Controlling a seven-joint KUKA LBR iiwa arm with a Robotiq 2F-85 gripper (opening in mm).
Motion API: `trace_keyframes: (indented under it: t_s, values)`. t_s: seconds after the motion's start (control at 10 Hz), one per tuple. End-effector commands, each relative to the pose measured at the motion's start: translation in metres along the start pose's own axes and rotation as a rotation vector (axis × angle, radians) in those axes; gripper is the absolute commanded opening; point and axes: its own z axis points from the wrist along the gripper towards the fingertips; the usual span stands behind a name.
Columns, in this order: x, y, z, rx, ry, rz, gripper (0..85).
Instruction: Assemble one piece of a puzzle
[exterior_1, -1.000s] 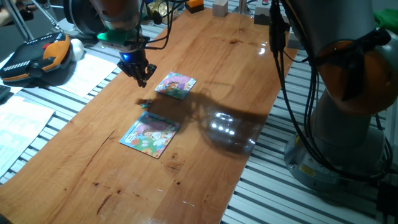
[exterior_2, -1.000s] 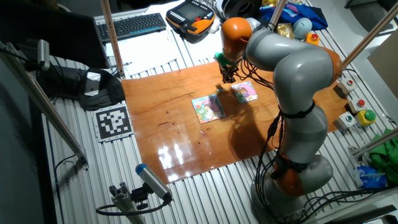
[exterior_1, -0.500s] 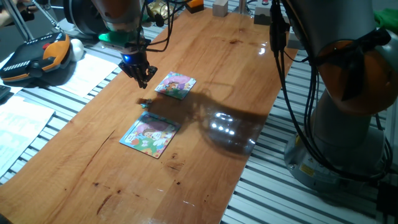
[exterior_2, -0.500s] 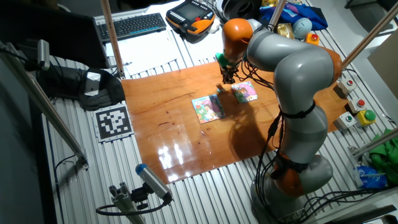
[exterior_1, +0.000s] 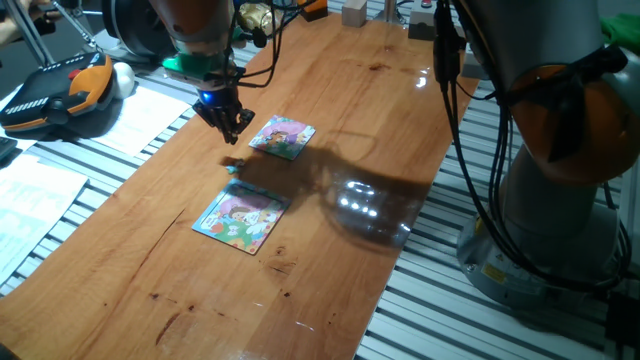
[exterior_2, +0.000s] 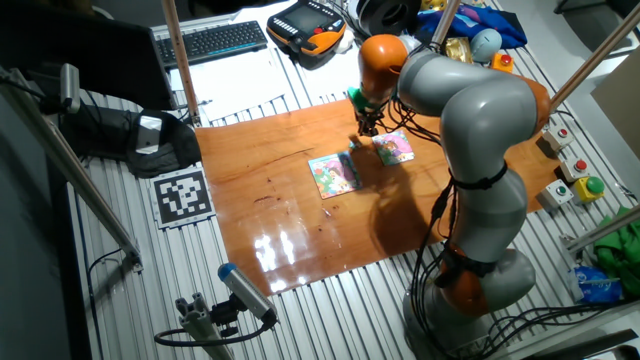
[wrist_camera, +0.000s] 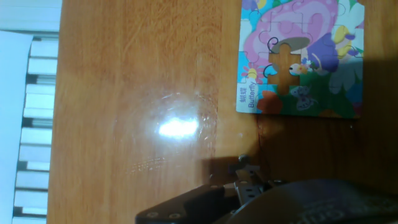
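The puzzle (exterior_1: 282, 136) is the smaller square with a pink, purple and green picture. It also shows in the other fixed view (exterior_2: 393, 148) and at the top right of the hand view (wrist_camera: 298, 59), where a piece-shaped gap of bare wood opens near its middle. My gripper (exterior_1: 232, 128) hangs just left of the puzzle, a little above the table, and also shows in the other fixed view (exterior_2: 366, 128). Its fingers taper to a point, too small to tell whether they hold anything. A tiny teal speck (exterior_1: 232, 168) on the wood below the gripper may be the piece.
A larger square puzzle with a light-blue border (exterior_1: 241, 217) lies nearer the table's front. A black and orange pendant (exterior_1: 60, 90) and white papers (exterior_1: 40, 190) lie off the left edge. The arm's grey base (exterior_1: 560, 200) stands at the right.
The gripper has hardly moved. Both puzzles and the teal speck have not moved.
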Motion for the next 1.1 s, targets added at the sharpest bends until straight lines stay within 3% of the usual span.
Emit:
trace_keyframes:
  t_s: [0.0,0.4,0.7,0.8,0.9,1.0]
  values:
    - [0.0,0.0,0.0,0.007,0.01,0.034,17.0]
    - [-0.001,0.001,0.003,0.021,0.003,0.106,17.0]
    - [-0.002,0.001,0.007,0.034,0.033,0.145,17.0]
    - [-0.002,0.001,0.008,0.037,0.035,0.151,34.0]
    - [-0.002,0.001,0.009,0.036,0.036,0.149,34.0]
    - [-0.001,0.0,0.01,0.036,0.041,0.14,51.0]
